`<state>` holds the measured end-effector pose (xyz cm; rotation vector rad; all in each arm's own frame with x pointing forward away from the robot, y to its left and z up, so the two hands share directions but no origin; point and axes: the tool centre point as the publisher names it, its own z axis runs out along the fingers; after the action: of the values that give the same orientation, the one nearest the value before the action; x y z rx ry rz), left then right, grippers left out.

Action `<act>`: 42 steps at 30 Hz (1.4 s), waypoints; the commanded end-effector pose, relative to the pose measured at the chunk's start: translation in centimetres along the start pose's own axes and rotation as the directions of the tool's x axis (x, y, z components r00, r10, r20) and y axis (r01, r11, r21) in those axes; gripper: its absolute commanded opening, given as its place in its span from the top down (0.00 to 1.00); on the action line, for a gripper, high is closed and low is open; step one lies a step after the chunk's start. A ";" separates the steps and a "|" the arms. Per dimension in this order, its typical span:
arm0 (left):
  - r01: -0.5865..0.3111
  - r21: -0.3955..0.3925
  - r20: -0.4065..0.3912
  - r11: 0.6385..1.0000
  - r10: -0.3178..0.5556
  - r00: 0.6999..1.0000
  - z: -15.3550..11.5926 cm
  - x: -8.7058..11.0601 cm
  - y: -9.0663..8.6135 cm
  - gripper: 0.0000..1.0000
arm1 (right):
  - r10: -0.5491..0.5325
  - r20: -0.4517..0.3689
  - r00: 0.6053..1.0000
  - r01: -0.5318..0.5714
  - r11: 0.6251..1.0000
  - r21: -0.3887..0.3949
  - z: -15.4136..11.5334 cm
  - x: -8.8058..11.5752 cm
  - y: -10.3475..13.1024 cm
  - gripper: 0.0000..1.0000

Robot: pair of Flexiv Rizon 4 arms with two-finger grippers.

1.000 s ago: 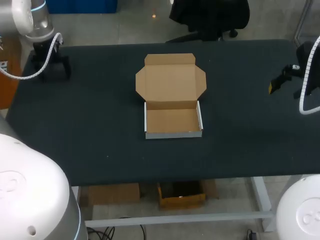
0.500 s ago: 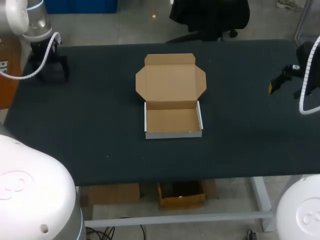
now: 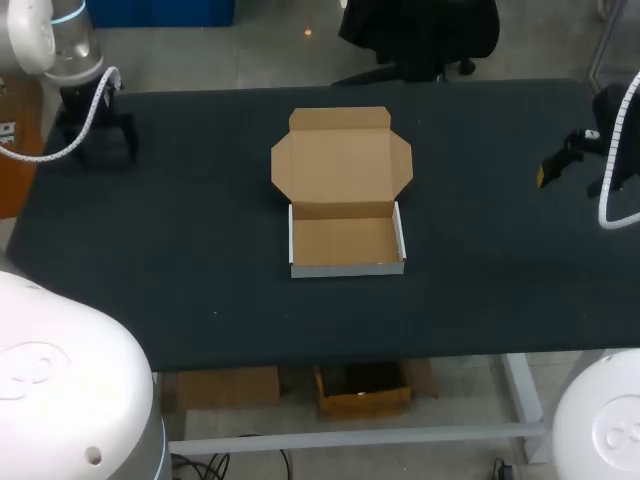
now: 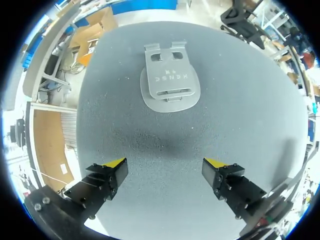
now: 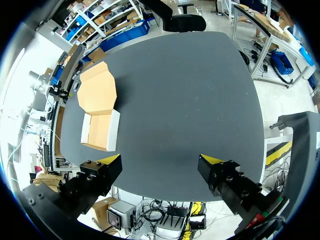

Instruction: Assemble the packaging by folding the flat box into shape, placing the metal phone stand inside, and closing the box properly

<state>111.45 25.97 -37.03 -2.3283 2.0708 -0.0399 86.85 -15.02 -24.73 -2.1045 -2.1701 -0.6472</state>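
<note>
A cardboard box (image 3: 345, 242) stands folded into a shallow tray at the table's middle, its lid (image 3: 342, 160) lying open and flat behind it. The tray is empty. The grey metal phone stand (image 4: 170, 82) lies flat on the dark tabletop, a short way ahead of my left gripper (image 4: 165, 164), which is open and holds nothing. In the head view that gripper (image 3: 97, 143) hangs over the far left corner, and the stand does not show there. My right gripper (image 5: 161, 160) is open and empty, high at the right edge (image 3: 562, 163), far from the box (image 5: 100, 127).
The dark table (image 3: 200, 250) carries only the box and the stand. Its left edge lies close beside the stand.
My left arm has shifted slightly to the left above the far left corner. The box and my right arm have not moved.
</note>
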 end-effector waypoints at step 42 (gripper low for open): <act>-0.012 0.013 -0.017 1.000 0.012 1.000 2.9 2.7 -4.1 0.00 | 0.000 -0.002 1.000 0.000 1.000 0.007 -0.2 0.0 0.0 0.00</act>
<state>115.77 23.90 -39.81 -2.3142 2.0855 -0.0843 86.85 -15.02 -24.73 -2.1046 -2.1702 -0.6471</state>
